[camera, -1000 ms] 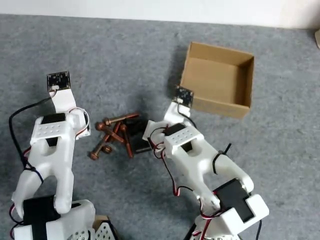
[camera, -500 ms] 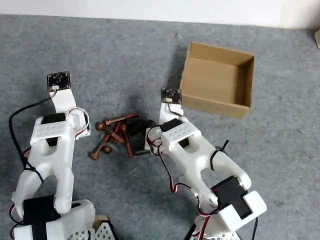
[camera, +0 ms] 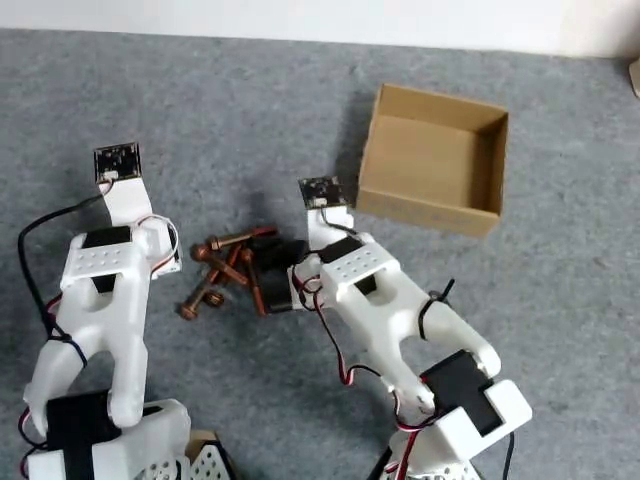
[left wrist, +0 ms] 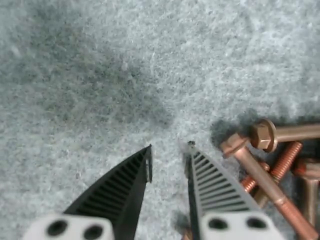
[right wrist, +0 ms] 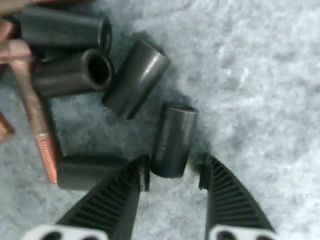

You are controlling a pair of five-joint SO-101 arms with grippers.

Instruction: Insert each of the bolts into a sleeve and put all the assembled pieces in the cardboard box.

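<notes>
Right jaws stand open, tips either side of the near end of one black sleeve lying on the grey bench beside other sleeves and the copper bolts. Left jaws, narrowly open, hang over bare bench just beside the bolt heads. The box stands farther back

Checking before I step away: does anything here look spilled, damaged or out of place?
Nothing stands out. Bolts and sleeves lie in one loose heap, none visibly joined; the box stands upright and intact.
</notes>
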